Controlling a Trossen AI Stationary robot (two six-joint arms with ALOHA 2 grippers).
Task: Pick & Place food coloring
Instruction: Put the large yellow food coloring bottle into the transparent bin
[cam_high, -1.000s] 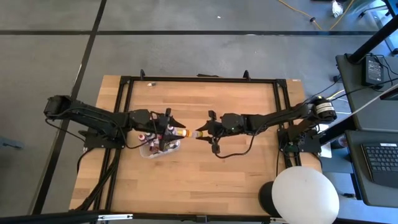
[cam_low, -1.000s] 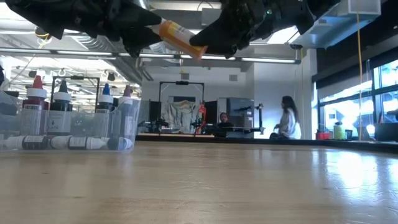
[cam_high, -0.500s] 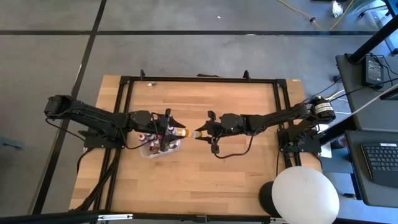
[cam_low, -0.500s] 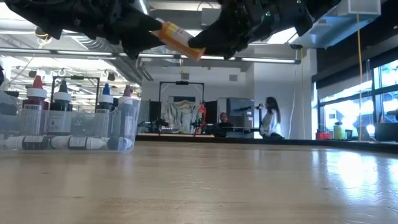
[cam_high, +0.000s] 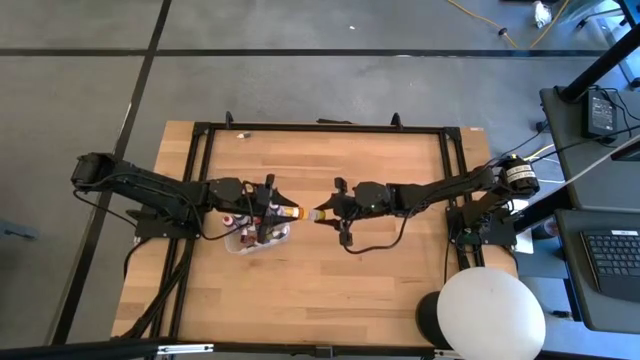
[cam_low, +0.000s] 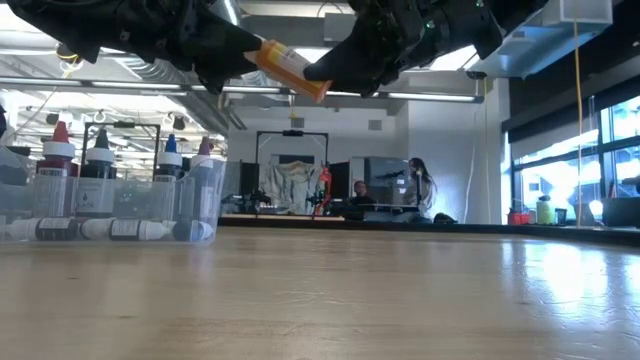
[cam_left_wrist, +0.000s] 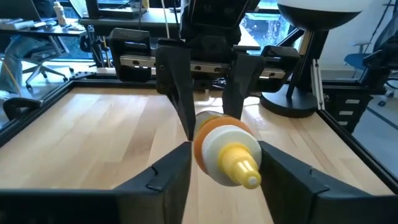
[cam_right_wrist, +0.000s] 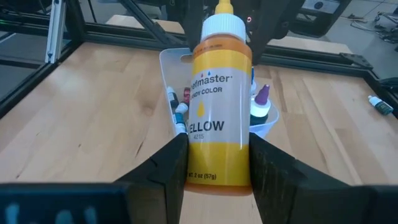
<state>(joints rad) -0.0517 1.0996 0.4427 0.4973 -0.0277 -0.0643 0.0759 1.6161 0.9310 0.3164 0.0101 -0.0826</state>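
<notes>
Left claw (cam_left_wrist: 225, 163) flanks yellow bottle's (cam_left_wrist: 225, 146) cap; right claw (cam_left_wrist: 211, 93) holds base

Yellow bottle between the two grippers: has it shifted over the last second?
Barely. In the low view the yellow bottle has crept slightly down against the ceiling lights; from above it sits at the same spot beside the clear tray.
</notes>
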